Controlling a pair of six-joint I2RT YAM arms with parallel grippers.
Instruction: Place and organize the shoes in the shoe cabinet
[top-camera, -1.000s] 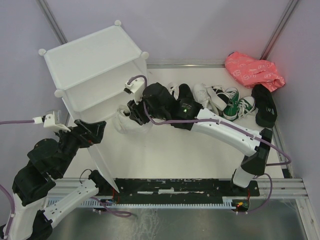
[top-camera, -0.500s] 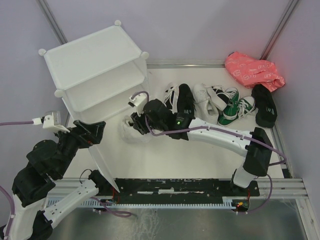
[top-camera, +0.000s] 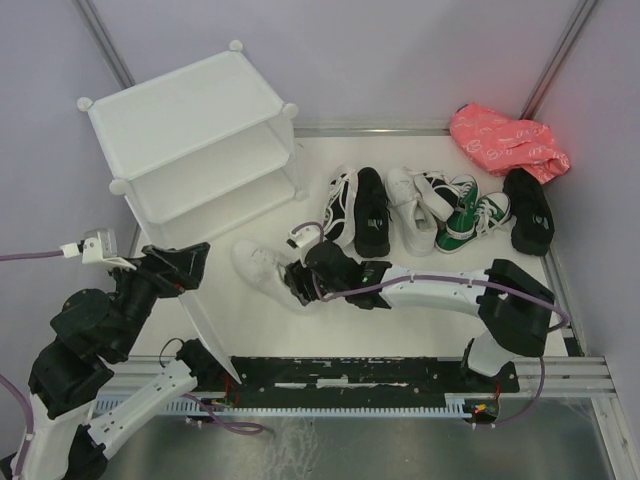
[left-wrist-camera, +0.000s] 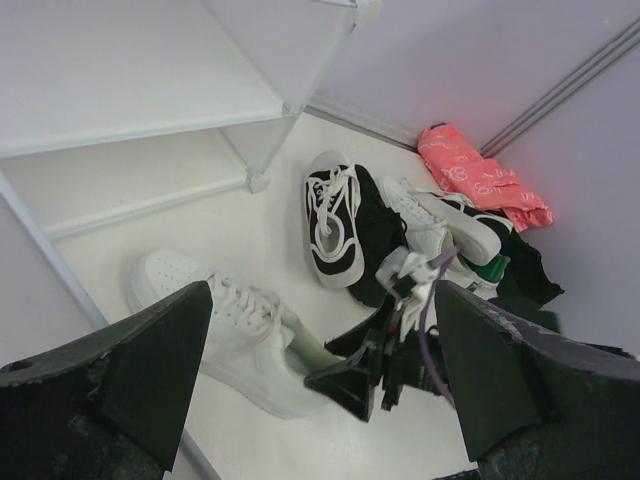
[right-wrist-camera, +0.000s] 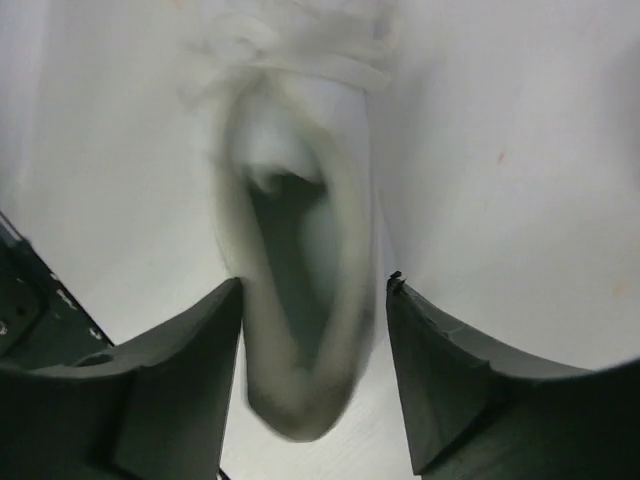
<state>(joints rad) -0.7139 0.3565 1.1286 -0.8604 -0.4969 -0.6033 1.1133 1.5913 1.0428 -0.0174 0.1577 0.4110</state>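
Note:
The white shoe cabinet (top-camera: 180, 110) stands at the back left with its door panel (top-camera: 205, 330) swung open toward me. My left gripper (top-camera: 175, 265) is open at the door's upper edge; in its wrist view (left-wrist-camera: 322, 290) nothing sits between the wide-apart fingers. A white sneaker (top-camera: 262, 268) lies flat on the table in front of the cabinet. My right gripper (top-camera: 300, 282) straddles its heel (right-wrist-camera: 300, 230) with jaws open; the left finger touches it and the right finger stands slightly off. The sneaker looks blurred there.
A black sneaker with white laces (top-camera: 345, 200), a plain black shoe (top-camera: 372, 210), another white sneaker (top-camera: 412, 205), green sneakers (top-camera: 470, 215) and a black shoe (top-camera: 528, 210) lie in a row at the back. A pink bag (top-camera: 505, 140) lies in the back right corner.
My right gripper came down to the white sneaker, and it now lies flat. The left arm stayed almost still.

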